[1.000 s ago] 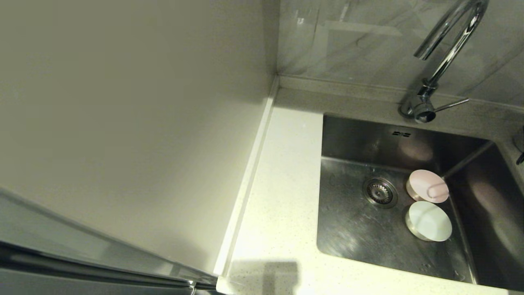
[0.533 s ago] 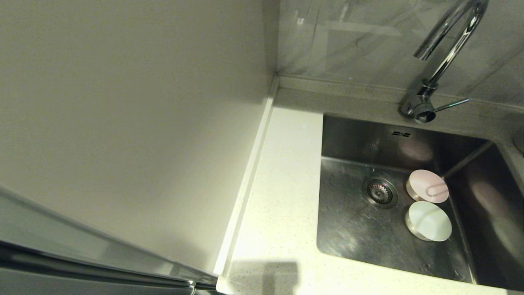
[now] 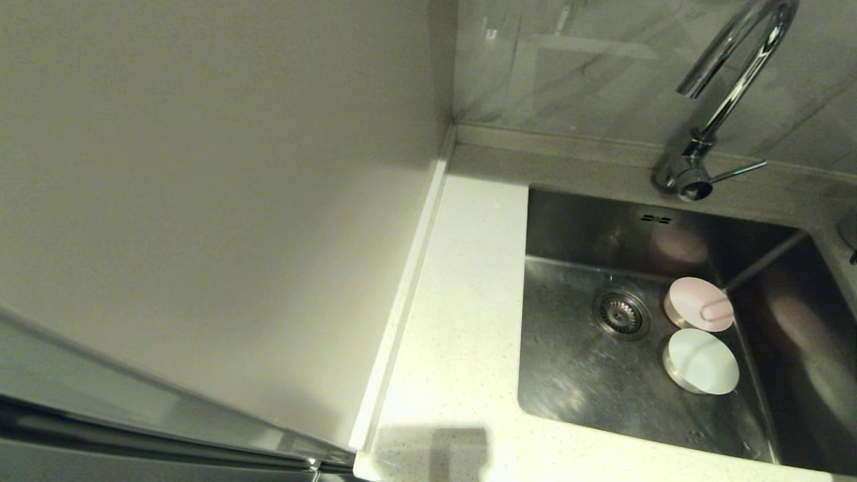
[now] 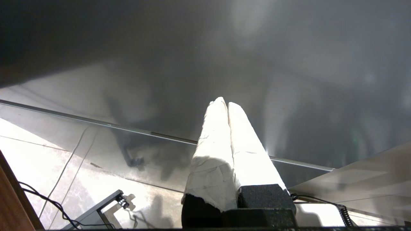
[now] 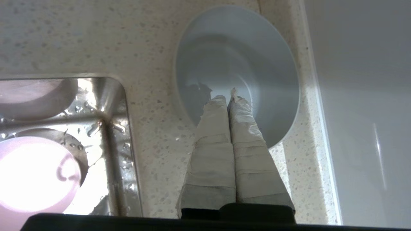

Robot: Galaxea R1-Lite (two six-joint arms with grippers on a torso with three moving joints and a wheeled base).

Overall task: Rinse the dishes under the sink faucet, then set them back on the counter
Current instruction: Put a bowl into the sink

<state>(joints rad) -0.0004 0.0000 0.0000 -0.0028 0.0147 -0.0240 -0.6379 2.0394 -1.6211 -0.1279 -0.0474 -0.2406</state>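
Steel sink (image 3: pixel 576 381) fills the lower right of the head view, sunk into the speckled counter (image 3: pixel 462 321). Its round drain (image 3: pixel 621 313) sits near the middle of the basin floor. Just right of the drain lies the pink bowl (image 3: pixel 698 304), and directly below it in the frame, close beside it, the mint-white bowl (image 3: pixel 701 361). The faucet (image 3: pixel 726 87) arches in the upper right corner, its thin lever pointing right from the base. A plain off-white panel (image 3: pixel 214 201) takes up the left half. Neither gripper shows in this view.

In the left wrist view, the left gripper (image 4: pixel 224 103) rises from the bottom centre with its two white-wrapped fingers (image 4: pixel 212 154) pressed together and holding nothing. Behind it are only a grey reflective surface and a tiled floor (image 4: pixel 38 154) at lower left; no bowl is near it.

In the right wrist view, the right gripper (image 5: pixel 226 98) also has its wrapped fingers (image 5: pixel 215 150) closed against each other, empty. Their tips lie over the hollow of the blue bowl (image 5: pixel 237 57), which stands upright on the counter (image 5: pixel 80 38) in the upper centre; whether they touch it I cannot tell. A corner of the sink (image 5: pixel 106 106) shows at the left, with the pink bowl (image 5: pixel 35 173) at lower left.
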